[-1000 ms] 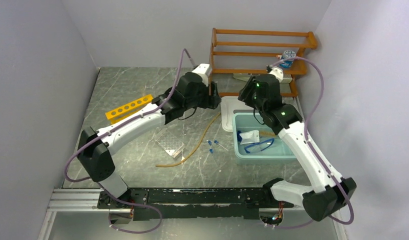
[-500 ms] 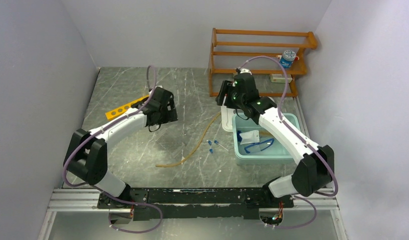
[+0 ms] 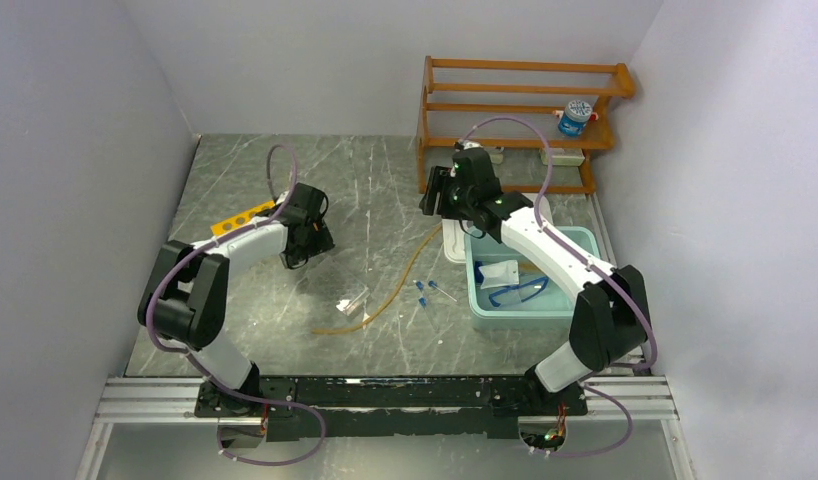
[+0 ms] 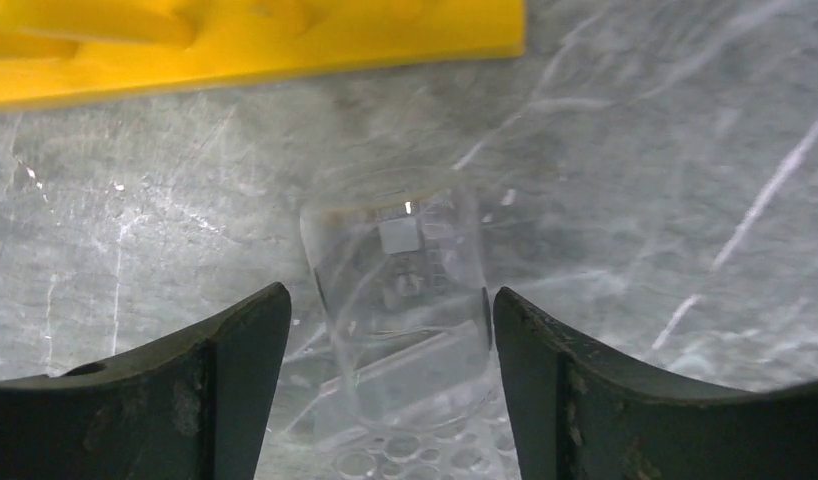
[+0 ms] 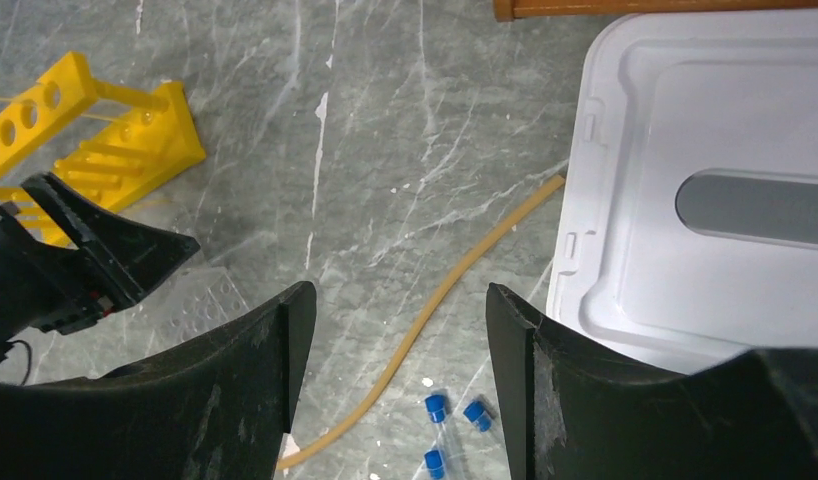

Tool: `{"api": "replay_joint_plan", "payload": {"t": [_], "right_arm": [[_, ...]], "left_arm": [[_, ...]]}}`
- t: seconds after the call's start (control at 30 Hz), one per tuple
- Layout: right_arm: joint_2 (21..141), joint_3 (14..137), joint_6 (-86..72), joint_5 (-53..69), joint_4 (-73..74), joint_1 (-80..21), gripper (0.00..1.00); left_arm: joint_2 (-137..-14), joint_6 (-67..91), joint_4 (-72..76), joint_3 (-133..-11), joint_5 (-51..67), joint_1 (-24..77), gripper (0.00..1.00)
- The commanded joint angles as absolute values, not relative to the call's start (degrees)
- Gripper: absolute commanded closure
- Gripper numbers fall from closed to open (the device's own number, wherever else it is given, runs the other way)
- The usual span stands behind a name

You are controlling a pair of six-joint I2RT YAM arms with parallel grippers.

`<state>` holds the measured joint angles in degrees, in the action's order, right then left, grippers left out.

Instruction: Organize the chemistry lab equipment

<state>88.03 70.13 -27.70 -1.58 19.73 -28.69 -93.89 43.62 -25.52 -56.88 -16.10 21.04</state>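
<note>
From above, the left arm (image 3: pixel 250 243) covers most of the yellow rack (image 3: pixel 237 216), the right arm (image 3: pixel 525 235) part of the white lid (image 3: pixel 453 243), and the blue-and-white thing (image 3: pixel 578 115) on the orange shelf (image 3: pixel 525 105) is too small to name. The left wrist view cuts the rack at the picture's top edge and shows a clear vessel (image 4: pixel 400 300) — blurred, outline faint — with the clear tray (image 4: pixel 385 465) (a sliver of wells) at the bottom edge. The right wrist view clips the lid and the blue-capped tubes (image 5: pixel 450 415).

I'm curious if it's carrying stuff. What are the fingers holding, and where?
Nothing, it seems. The left fingers stand open beside a clear beaker, gaps on both sides; the right fingers are empty.
</note>
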Motion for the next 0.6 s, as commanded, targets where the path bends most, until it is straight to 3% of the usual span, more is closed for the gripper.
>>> {"api": "replay_joint_plan", "payload": {"t": [0.0,0.27,0.4,0.57], "right_arm": [[89.10,72.10,-26.52,-0.27,17.28,-29.26,0.33],[90.26,72.04,-26.99,0.40,15.90,-29.91,0.33],[89.63,69.88,-28.00,2.98,13.14,-29.92,0.33],[88.79,66.86,-30.09,5.43,9.84,-29.95,0.33]], "left_arm": [[-95.10,46.02,-20.70,-55.00,-15.57,19.72,0.25],[-96.67,43.60,-18.63,-56.05,-13.81,19.69,0.52],[-93.53,43.39,-19.47,-57.28,-11.34,19.69,0.55],[-88.58,48.36,-20.59,-58.81,1.11,19.69,0.55]]}}
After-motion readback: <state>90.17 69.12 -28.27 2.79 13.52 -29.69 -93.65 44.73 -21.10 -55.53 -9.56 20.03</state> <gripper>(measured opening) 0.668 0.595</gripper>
